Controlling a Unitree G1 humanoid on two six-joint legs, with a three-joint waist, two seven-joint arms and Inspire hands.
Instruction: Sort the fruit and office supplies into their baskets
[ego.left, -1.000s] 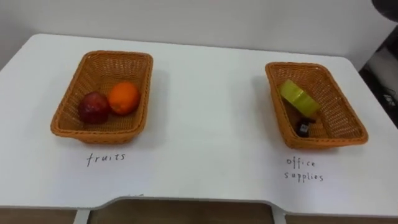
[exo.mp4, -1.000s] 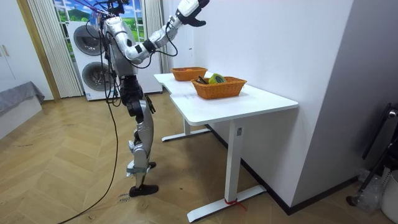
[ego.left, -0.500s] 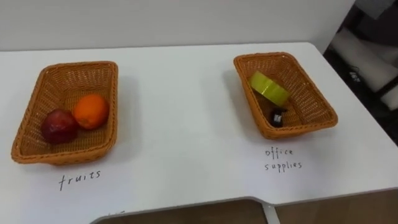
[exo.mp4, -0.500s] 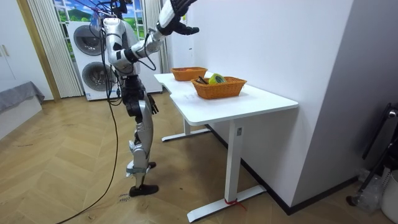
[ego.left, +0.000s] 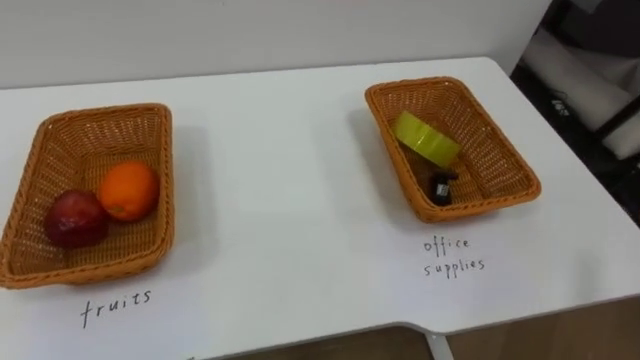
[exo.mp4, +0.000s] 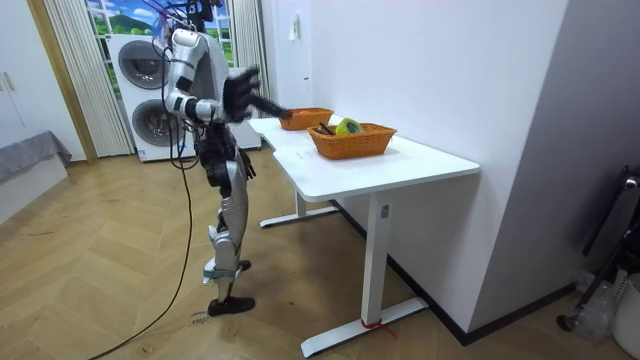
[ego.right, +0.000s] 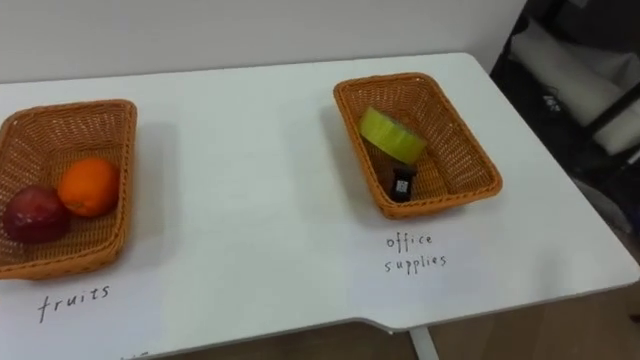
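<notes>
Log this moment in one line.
fruit basket: apple, orange | office supplies basket: yellow tape roll, small black item | right hand: in air near table end | status: all seen items in baskets

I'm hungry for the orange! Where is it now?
In the eye views, the orange lies in the left basket, the one labelled fruits, right beside the red apple on its left.

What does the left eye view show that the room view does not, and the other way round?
Left eye view: a red apple and an orange in the left basket, plus handwritten labels. Room view: the robot standing at the white table's long side, stacked washing machines behind it, the wooden floor. Both: the table, that basket, the right basket, its yellow-green tape roll.
</notes>
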